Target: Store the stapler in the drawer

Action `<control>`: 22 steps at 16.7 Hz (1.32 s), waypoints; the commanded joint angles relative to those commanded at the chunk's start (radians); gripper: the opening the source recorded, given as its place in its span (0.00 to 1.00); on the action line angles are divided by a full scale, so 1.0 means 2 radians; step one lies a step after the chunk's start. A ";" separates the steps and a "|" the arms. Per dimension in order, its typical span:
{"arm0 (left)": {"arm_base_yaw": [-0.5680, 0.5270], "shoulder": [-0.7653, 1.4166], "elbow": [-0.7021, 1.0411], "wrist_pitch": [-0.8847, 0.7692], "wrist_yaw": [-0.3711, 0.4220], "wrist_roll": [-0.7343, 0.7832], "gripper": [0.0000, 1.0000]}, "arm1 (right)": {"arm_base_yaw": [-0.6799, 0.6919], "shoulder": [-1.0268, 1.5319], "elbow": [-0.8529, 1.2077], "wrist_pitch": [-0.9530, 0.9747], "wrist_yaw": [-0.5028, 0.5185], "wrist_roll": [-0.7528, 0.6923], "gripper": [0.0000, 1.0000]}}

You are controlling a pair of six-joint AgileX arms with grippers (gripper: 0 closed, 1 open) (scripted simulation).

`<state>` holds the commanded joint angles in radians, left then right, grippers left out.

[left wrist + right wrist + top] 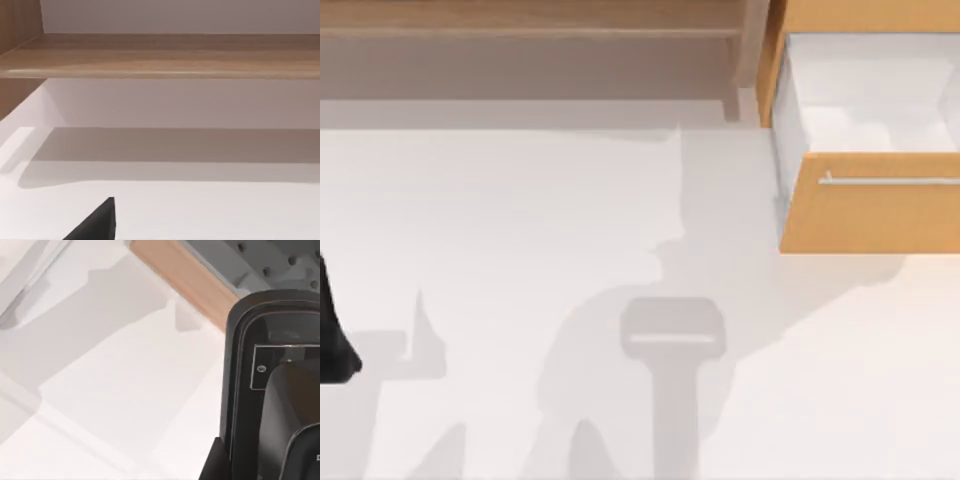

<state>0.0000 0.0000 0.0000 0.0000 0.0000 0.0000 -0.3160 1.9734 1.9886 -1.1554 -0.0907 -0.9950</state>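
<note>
One drawer [880,215], standing pulled open at the table's far right, its white interior lying bare behind the orange-tan front and silver handle [890,181], long axis running left to right. One black rounded body [272,390] is looming very close in the right wrist view; I am judging it to be the stapler carried at my right gripper, though I cannot tell this for certain, nor whether that gripper is spread or pinching. One left arm [335,330] is sitting parked at the table's left edge, well apart from the drawer, its grip state likewise not something I can tell. The right arm is looking like the nearer one, so the coming move is turning on bringing the stapler over the open compartment behind the front panel.
</note>
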 joint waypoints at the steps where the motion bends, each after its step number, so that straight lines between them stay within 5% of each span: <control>1: 0.000 0.000 0.000 0.000 0.000 0.000 1.00 | 0.023 0.012 0.021 -0.014 -0.003 0.042 0.00; 11: 0.000 0.000 0.000 0.000 0.000 0.000 1.00 | 0.212 0.182 0.096 -0.064 0.026 0.507 0.00; 15: 0.000 0.000 0.000 0.000 0.000 0.000 1.00 | 0.226 0.233 0.096 -0.071 0.049 0.577 0.00; 22: 0.000 0.000 0.000 0.000 0.000 0.000 1.00 | 0.224 0.237 0.092 -0.069 0.049 0.582 0.00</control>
<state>0.0000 0.0000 0.0000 0.0000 0.0000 0.0000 0.1323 2.4470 2.1732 -1.2939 0.0077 0.1693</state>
